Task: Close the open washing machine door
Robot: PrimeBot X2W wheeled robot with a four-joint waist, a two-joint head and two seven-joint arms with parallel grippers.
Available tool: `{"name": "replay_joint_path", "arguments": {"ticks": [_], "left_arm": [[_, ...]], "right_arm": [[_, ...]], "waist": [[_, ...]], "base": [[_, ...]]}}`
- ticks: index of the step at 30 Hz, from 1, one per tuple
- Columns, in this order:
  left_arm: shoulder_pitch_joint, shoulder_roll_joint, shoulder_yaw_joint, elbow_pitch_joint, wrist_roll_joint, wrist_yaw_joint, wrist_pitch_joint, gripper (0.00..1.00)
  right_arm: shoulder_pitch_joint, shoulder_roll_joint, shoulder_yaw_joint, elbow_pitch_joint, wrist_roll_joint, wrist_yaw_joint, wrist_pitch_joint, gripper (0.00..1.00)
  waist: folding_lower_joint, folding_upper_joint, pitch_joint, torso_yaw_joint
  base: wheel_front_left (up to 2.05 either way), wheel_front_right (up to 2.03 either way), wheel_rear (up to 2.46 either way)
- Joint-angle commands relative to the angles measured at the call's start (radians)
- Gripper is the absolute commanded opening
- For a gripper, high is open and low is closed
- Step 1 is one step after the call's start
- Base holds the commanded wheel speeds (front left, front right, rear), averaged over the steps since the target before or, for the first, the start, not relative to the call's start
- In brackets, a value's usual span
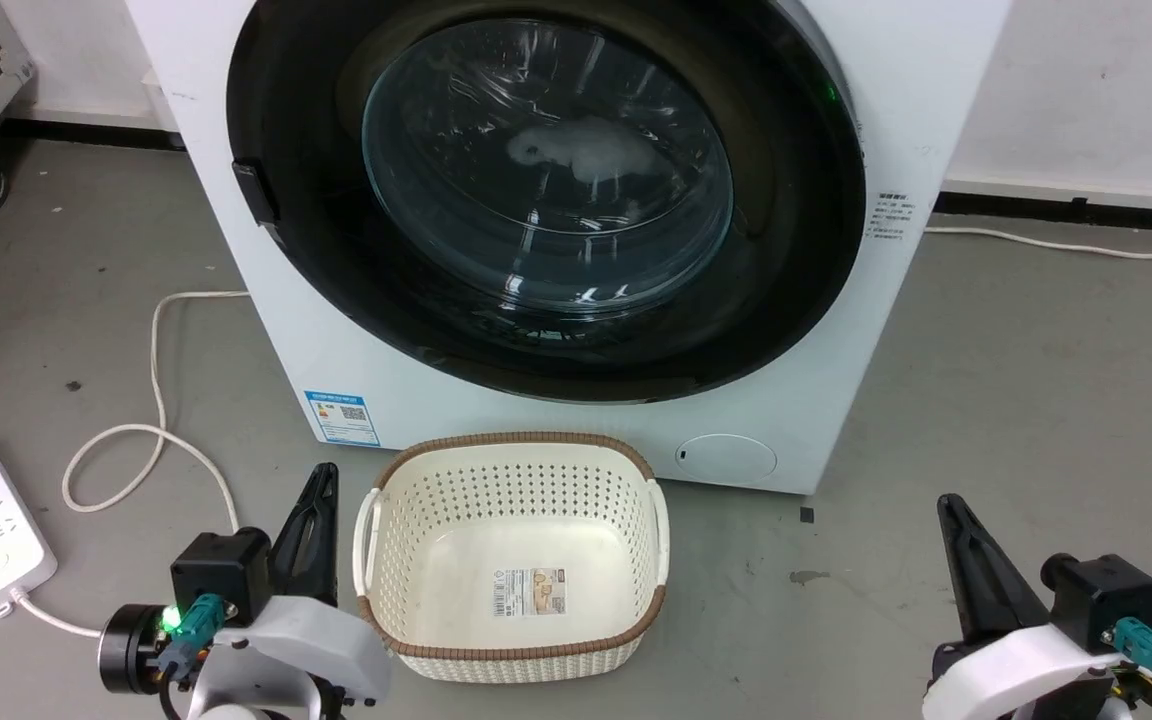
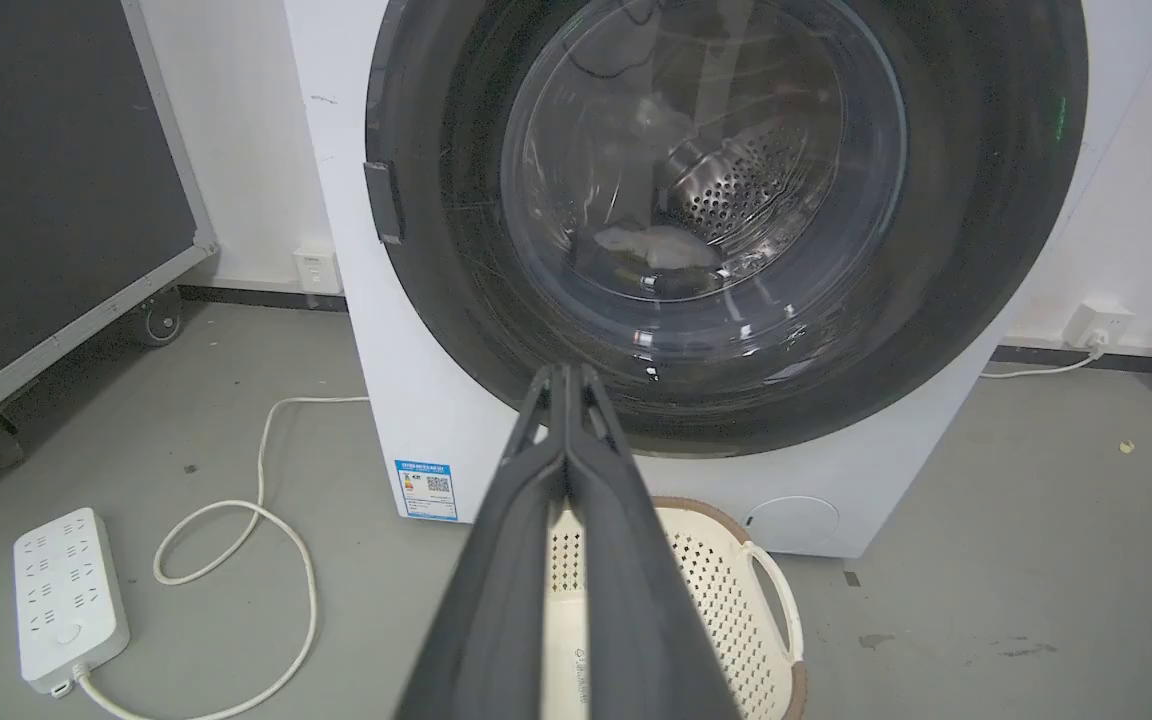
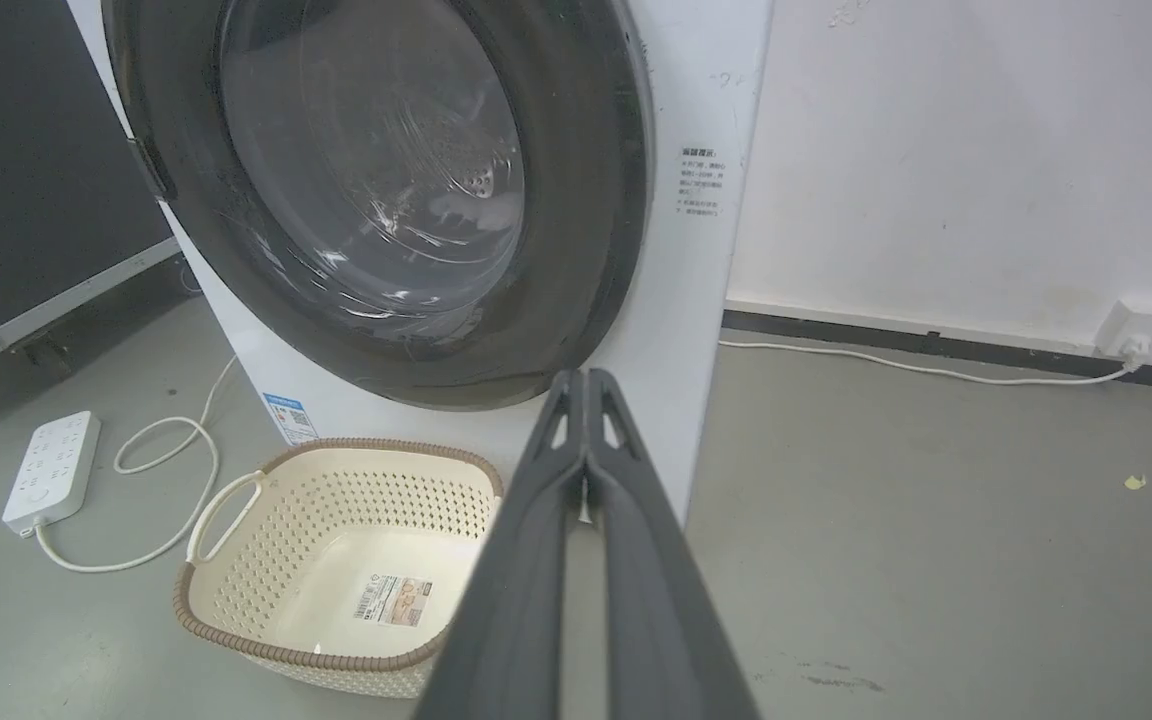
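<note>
Both closed: left fingers (image 1: 308, 530), right fingers (image 1: 971, 570); blue QR label (image 1: 342, 417) on washer (image 1: 891, 330), barcode sticker (image 1: 529, 592) in basket (image 1: 516, 440).

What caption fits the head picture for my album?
The door looks shut on the washer; a basket sits in front, left tool and right tool shut.

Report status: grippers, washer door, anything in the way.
Left gripper, right gripper: both shut, empty. Washing machine door looks closed, flush with the front. Empty basket on floor before it, below the door.

top of washing machine door (image 1: 546, 350) cut off, pale shape (image 1: 586, 150) behind glass blurred, label (image 1: 893, 215) print illegible
</note>
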State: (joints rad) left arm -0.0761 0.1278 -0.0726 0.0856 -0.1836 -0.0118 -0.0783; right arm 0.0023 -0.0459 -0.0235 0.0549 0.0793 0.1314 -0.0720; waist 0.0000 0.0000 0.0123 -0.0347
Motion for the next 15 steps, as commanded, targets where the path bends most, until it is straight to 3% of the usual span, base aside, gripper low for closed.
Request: {"name": "replay_joint_path", "arguments": {"ticks": [1, 15], "left_arm": [[0.018, -0.008, 0.007, -0.009, 0.014, 0.003, 0.006, 0.0], [0.037, -0.03, 0.028, -0.033, 0.068, 0.005, 0.029, 0.0]], "right_arm": [[-0.001, -0.002, 0.003, -0.009, -0.007, 0.0, 0.003, 0.0], [-0.002, -0.003, 0.009, -0.023, -0.03, -0.001, 0.025, 0.0]], "waist": [[0.0, 0.0, 0.0, 0.001], [0.0, 0.0, -0.004, 0.012]], "base": [[0.0, 0.0, 0.0], [0.0, 0.0, 0.0]]}}
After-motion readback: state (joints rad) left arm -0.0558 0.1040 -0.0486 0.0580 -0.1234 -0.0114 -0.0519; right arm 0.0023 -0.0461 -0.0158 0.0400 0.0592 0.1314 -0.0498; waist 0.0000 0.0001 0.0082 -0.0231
